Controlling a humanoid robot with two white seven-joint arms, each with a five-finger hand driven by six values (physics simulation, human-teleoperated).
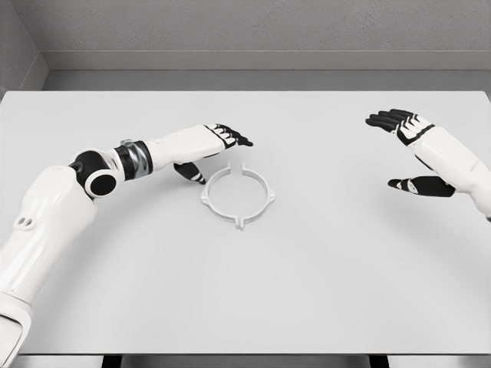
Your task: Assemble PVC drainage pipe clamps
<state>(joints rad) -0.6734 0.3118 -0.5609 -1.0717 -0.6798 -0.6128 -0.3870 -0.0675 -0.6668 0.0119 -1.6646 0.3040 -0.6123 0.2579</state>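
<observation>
Where the smooth matte white table (245, 307) lies bare up front, one thin white plastic clamp ring (238, 192), round with four small tabs, rests flat near its middle. The left hand (211, 147) hovers just at the ring's ten o'clock, fingers loosely extended, thumb down near the rim, gripping nothing. Well off at three o'clock, the right hand (410, 149) hangs spread, empty.

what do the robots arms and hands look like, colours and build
Both arms are glossy white shells. The left arm shows a round black and white joint disc at the elbow and a silver ribbed band with black rings on the forearm. The left hand and right hand have white backs with black fingers and black stripes across the knuckles. No cables or lettering are visible.
</observation>
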